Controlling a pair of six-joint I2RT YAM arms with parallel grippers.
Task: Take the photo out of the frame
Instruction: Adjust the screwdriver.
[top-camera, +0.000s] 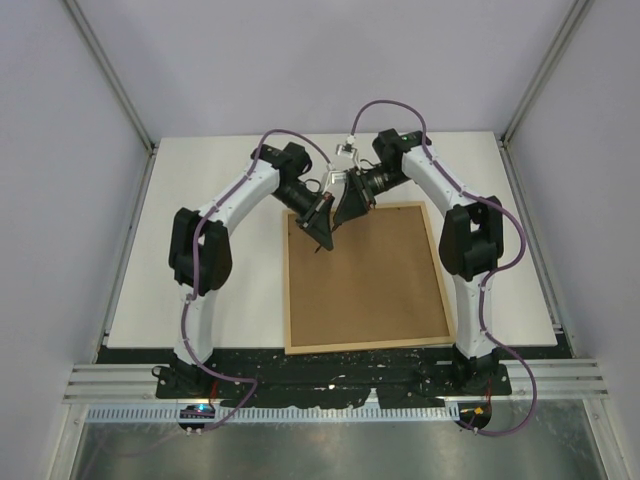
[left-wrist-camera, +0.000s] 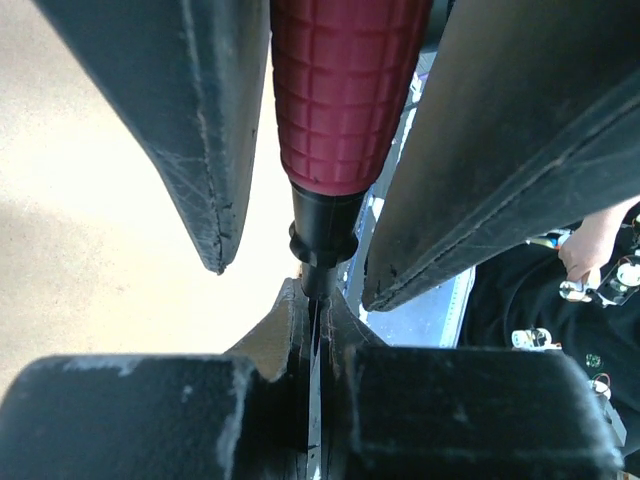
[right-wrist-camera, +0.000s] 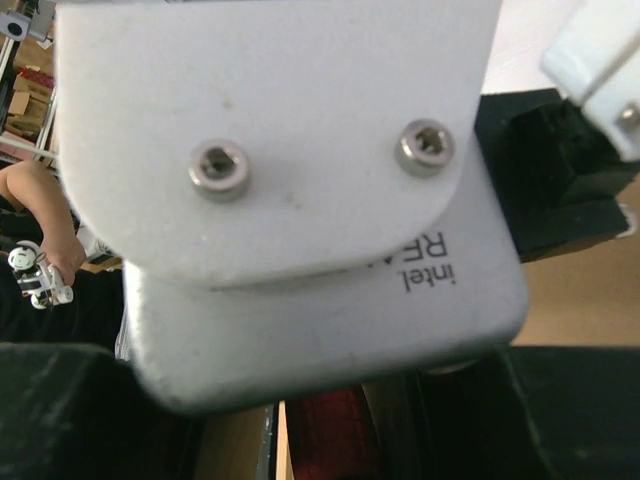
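Two arms, the left arm (top-camera: 235, 205) and the right arm (top-camera: 450, 190), lean in until their ends meet above the far left corner of the frame (top-camera: 365, 290). The frame lies flat on the white table (top-camera: 255, 310) between the arm bases, its brown fibreboard back facing up.

From the left wrist, the left fingers (left-wrist-camera: 130, 410) are closed tight on the thin shaft of a red-handled tool (left-wrist-camera: 345, 90). The right fingers (left-wrist-camera: 170, 120) stand parted on either side of its ribbed red handle, and I cannot tell whether they press on it.

From the right wrist, a white camera housing (right-wrist-camera: 290, 200) fills nearly everything, with a strip of the red handle low down between two dark finger blocks
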